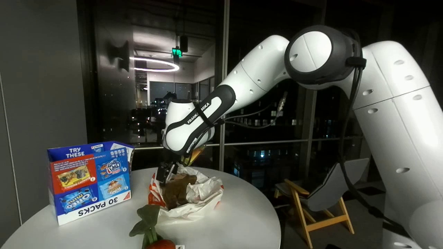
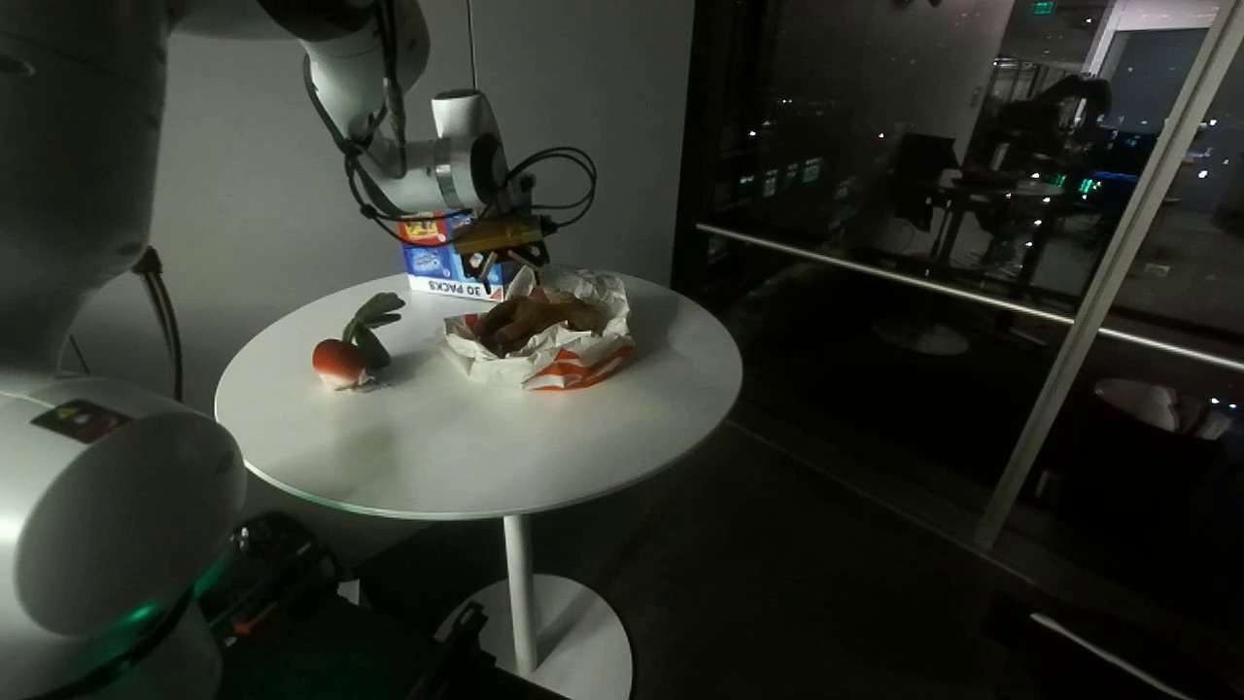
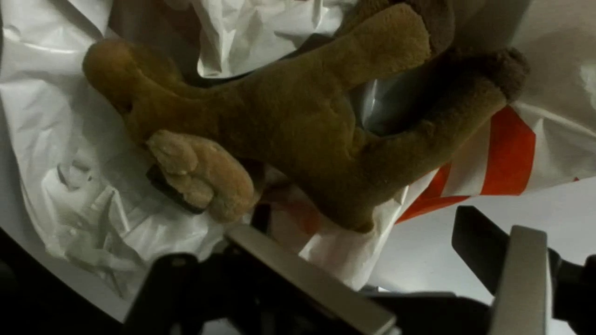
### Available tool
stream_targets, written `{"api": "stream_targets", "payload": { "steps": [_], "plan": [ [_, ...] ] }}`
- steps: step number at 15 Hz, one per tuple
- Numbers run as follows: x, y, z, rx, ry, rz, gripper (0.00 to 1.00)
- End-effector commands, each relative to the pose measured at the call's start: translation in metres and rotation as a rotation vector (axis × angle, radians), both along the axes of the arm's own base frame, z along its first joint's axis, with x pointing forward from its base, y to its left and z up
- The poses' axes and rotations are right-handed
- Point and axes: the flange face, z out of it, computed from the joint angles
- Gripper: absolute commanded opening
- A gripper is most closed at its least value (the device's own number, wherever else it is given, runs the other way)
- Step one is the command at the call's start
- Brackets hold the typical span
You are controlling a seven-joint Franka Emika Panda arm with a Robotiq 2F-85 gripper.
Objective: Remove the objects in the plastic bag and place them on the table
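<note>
A brown plush animal (image 3: 288, 116) lies on its side in the opened white plastic bag (image 3: 60, 93), which has orange print; both exterior views show it too. Under its tan antler (image 3: 223, 172) a dark edge peeks out, too hidden to name. Out of the bag, on the white table (image 2: 466, 447), rests a red-orange plush piece (image 2: 340, 362) with green leaves (image 1: 148, 216). My gripper (image 3: 372, 232) stands open over the bag's rim on the carton side, nothing between its pads (image 3: 520, 279). Whether a finger touches the bag, I cannot tell.
A blue-and-red printed carton (image 1: 90, 183) stands upright on the table, close to the gripper's side of the bag. The round table edge curves past the bag toward the window. A wooden-framed chair (image 1: 322, 197) is on the floor beyond.
</note>
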Motion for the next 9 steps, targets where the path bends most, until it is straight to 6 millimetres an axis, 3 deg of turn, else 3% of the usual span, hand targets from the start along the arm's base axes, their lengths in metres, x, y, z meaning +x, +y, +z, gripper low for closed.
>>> {"api": "stream_targets", "payload": {
  "steps": [1,9],
  "plan": [
    [0.02,-0.007,-0.008,0.009,0.041,-0.075,1.0],
    [0.039,-0.034,-0.017,0.026,0.213,-0.129,1.0]
  ]
}}
